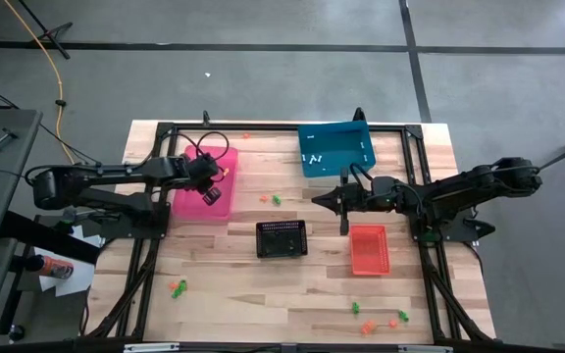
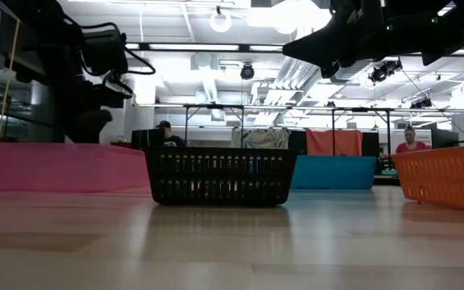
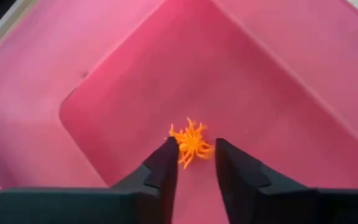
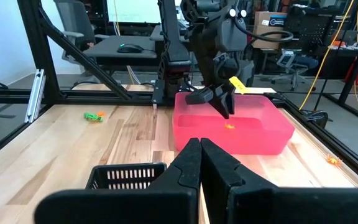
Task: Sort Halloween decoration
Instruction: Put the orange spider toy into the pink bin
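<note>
Left gripper (image 3: pixel 194 165) above the pink bin (image 3: pixel 278 81), fingers parted and released, orange spider trinket (image 3: pixel 191 143) just beyond the fingertips, whether it lies on the bin floor unclear, right gripper (image 4: pixel 201 152) clenched empty near the black basket (image 4: pixel 126 177)

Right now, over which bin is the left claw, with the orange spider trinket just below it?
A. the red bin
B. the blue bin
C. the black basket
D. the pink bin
D. The left claw hangs open over the pink bin, and the orange spider trinket shows between its tips, against the bin's pink floor.
</note>
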Action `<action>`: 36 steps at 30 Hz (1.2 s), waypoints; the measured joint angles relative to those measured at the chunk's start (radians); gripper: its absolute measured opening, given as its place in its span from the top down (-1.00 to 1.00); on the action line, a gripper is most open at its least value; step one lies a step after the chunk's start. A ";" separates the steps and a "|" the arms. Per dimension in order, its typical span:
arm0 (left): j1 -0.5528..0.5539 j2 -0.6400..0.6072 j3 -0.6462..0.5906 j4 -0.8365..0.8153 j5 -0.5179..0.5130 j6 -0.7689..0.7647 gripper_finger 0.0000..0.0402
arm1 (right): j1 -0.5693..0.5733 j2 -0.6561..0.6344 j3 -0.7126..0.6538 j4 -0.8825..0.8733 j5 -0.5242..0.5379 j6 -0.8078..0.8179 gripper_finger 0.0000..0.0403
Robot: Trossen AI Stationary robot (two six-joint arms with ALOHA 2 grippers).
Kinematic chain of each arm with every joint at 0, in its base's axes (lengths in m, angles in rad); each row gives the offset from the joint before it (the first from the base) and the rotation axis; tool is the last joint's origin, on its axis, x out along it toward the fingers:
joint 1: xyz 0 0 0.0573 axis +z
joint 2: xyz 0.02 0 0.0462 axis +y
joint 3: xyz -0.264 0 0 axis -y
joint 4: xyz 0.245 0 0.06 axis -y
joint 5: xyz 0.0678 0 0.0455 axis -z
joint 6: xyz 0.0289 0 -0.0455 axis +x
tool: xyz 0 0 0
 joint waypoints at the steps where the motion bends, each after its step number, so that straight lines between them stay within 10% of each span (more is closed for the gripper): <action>1: 0.000 0.000 0.000 0.000 0.000 0.000 0.47 | 0.000 0.000 0.000 0.000 0.000 0.000 1.00; 16: -0.138 -0.078 0.219 0.159 0.331 0.013 0.18 | 0.000 0.000 0.000 0.000 0.042 -0.008 1.00; 36: -0.479 -0.080 0.218 0.438 0.008 0.220 0.20 | 0.009 0.000 0.000 0.046 -0.076 0.025 1.00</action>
